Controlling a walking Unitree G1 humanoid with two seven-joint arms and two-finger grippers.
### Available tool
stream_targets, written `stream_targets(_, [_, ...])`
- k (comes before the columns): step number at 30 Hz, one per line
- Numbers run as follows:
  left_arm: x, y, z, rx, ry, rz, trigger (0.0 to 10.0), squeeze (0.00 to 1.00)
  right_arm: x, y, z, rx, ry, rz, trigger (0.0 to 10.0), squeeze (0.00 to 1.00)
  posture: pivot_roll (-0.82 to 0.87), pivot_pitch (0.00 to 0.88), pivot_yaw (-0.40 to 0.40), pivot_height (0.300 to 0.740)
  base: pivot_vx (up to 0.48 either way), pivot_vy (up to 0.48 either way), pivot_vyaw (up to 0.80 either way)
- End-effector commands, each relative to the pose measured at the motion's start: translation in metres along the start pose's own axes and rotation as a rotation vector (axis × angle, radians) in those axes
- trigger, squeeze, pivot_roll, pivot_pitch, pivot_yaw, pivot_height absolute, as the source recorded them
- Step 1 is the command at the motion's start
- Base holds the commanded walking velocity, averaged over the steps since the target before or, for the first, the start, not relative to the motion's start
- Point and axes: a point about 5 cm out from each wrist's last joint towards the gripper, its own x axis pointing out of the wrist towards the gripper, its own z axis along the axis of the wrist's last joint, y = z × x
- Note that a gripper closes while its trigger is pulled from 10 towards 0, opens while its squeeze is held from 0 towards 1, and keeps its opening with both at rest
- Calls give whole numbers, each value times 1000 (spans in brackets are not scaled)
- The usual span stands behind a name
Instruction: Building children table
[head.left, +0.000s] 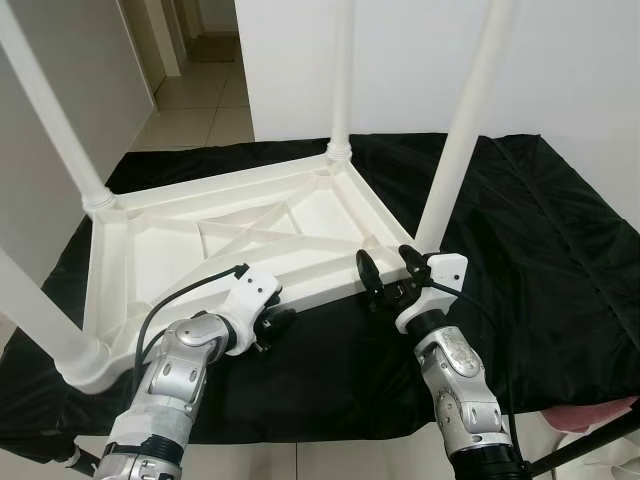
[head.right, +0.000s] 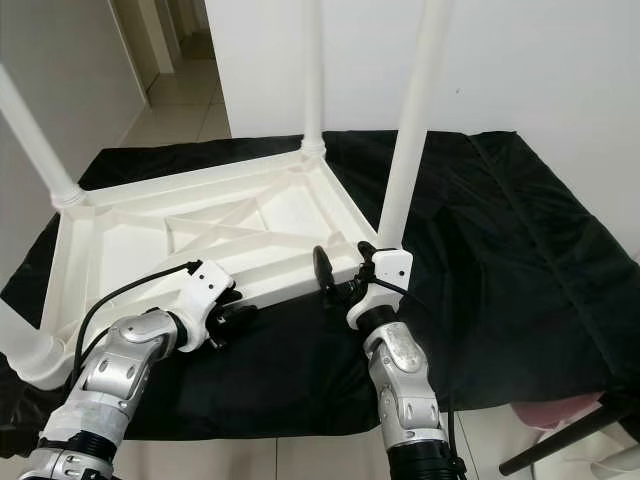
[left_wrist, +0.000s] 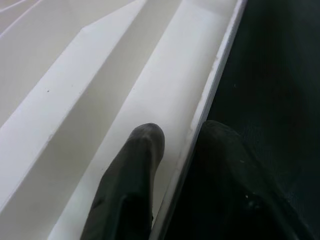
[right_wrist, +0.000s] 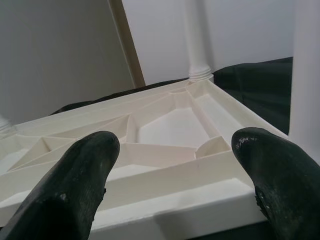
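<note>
white table (head.left: 250, 235) lies upside down on the black cloth (head.left: 520, 250), centre-left of the head views, legs (head.left: 462, 130) pointing up. my left gripper (head.left: 272, 322) pinches the table's near rim, one finger (left_wrist: 131, 180) inside, one outside. my right gripper (head.left: 388, 270) hangs wide open at the near right corner, by that leg.

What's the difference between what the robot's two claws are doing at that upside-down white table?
The left gripper straddles the table's near rim, one finger inside, one outside on the black cloth. The right gripper is spread wide open, pointing at the rim near the corner leg, holding nothing. Both work along the same near edge.
</note>
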Motion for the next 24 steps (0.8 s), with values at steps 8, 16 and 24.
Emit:
stream_targets(8, [3,9,-6,-79,53,422,4314,0,6,4,0,8,-15,-10,10000,0,-68,0,62,740,0,0,0])
stream_targets(16, [15,-18,20,-15,-81,290,10000,0,10,4,1,7,-22,-18,10000,0,-68,6,62,740,0,0,0])
stream_targets(24, [13,-24,22,-28,-113,229,10000,1000,8,4,0,3,-21,-23,10000,0,-66,14,61,740,0,0,0])
